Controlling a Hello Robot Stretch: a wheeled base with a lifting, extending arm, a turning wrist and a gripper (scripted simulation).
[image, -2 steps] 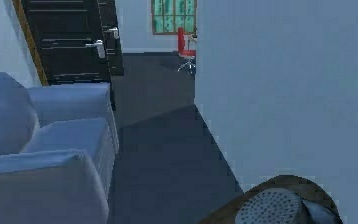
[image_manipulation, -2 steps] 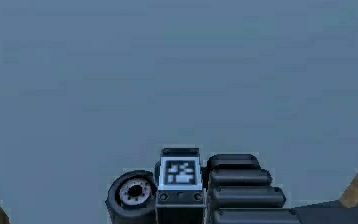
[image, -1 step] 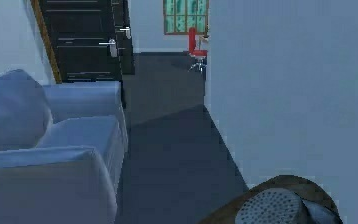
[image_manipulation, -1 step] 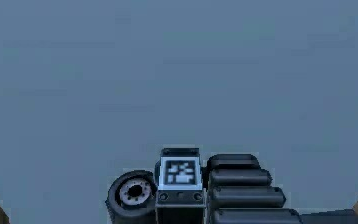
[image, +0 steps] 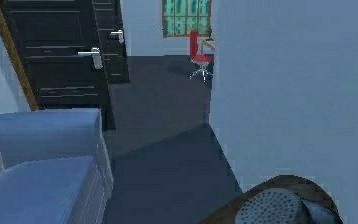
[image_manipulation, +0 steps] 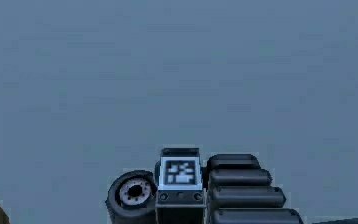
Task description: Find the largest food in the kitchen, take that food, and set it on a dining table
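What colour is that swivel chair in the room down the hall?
The chair is red; the forward view shows it best.

Noted blue armchair [image: 42,165] cut by forward view's left and bottom edges, dark door [image: 62,45] by its top. Could not make out far end of gripper [image_manipulation: 132,194] at arm side view's bottom edge, nor any load held.

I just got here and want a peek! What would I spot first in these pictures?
The red chair far off across the dark floor, beside a green window, jumps out first. Nearer, a big dark door stands at the forward view's left, with a blue sofa below it. In the arm side view, the dark arm with its white square sits low against a bare grey wall.
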